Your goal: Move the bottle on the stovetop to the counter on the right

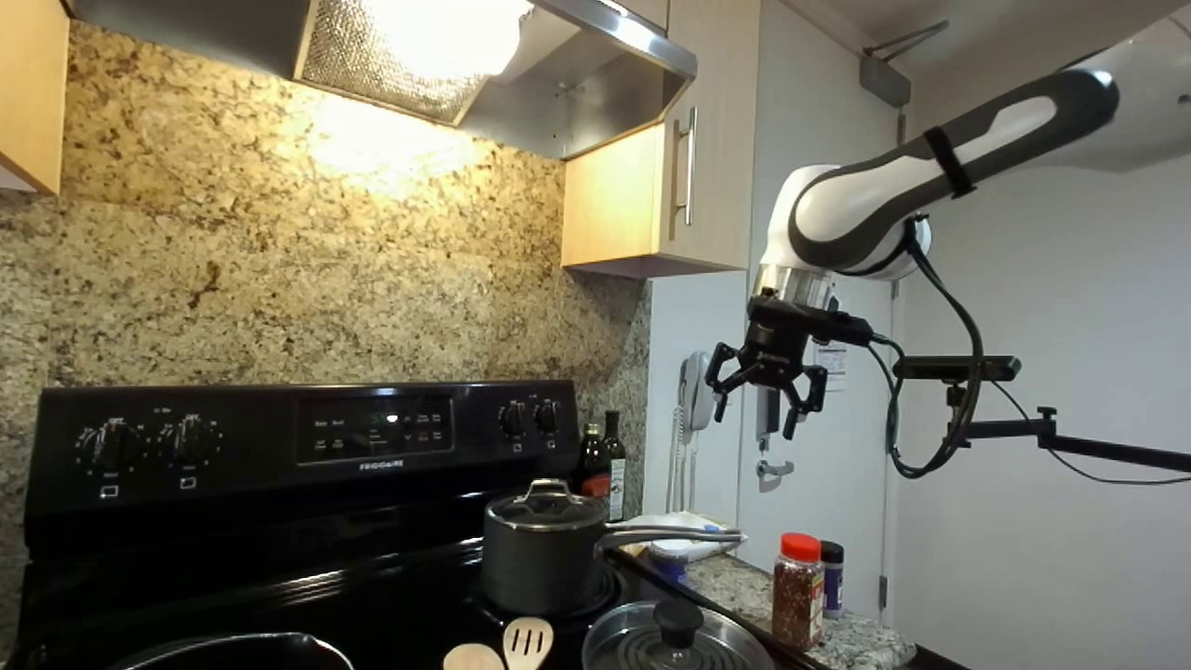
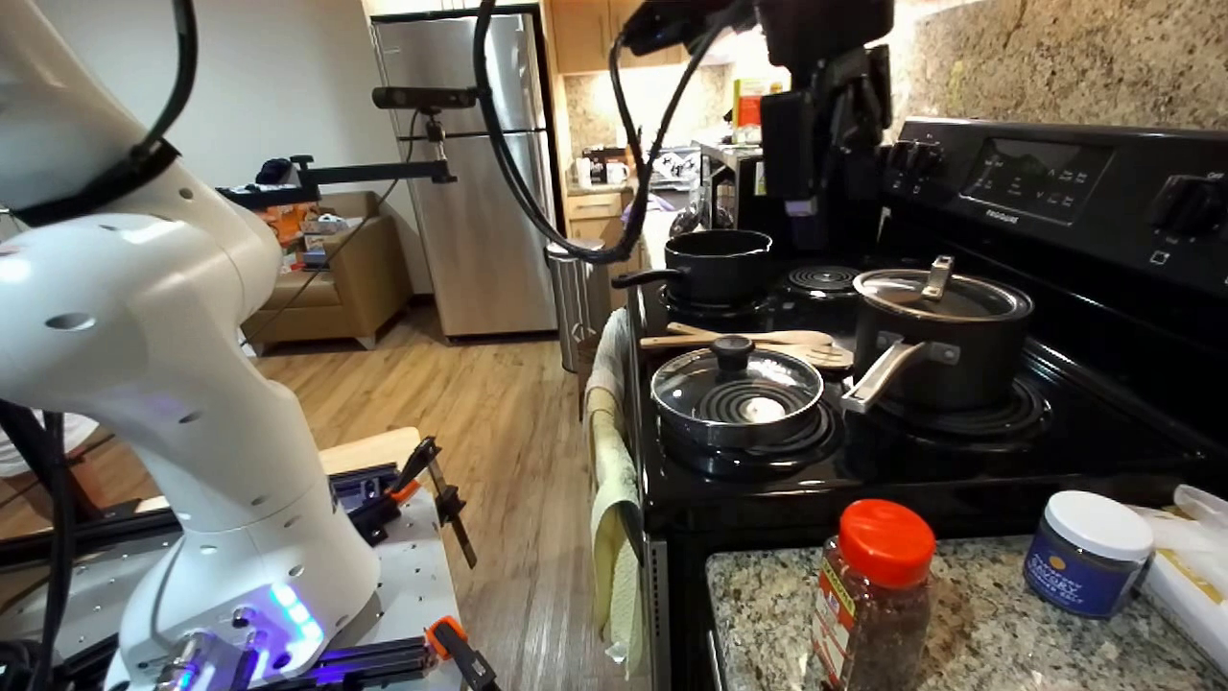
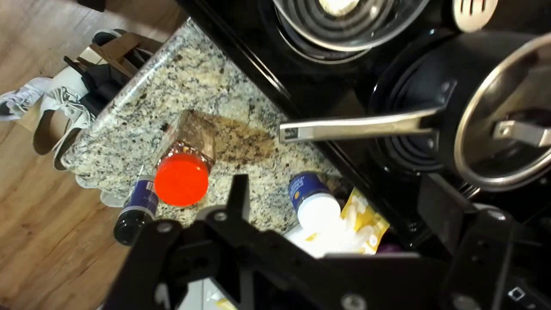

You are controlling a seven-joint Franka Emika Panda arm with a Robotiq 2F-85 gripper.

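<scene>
A slim bottle point(image 1: 833, 579) with a black cap and a blue-purple label stands on the speckled pale counter point(image 1: 730, 582), behind the red-lidded jar point(image 1: 798, 596). It also shows in the wrist view point(image 3: 142, 198) beside the red lid. The black stovetop point(image 2: 921, 470) holds pots and utensils; I see no slim bottle on it. My gripper point(image 1: 756, 421) is open, with nothing between its fingers, high above the counter. In the wrist view its fingers point(image 3: 335, 198) are spread wide, with counter items far below.
A steel-handled lidded pot point(image 2: 945, 336), a glass-lidded pan point(image 2: 739, 393), a black saucepan point(image 2: 718, 264) and wooden utensils point(image 2: 806, 350) are on the stovetop. A white-lidded blue jar point(image 2: 1084, 557) and a bag point(image 3: 361, 219) lie on the counter. Dark bottles point(image 1: 614, 465) stand behind the pot.
</scene>
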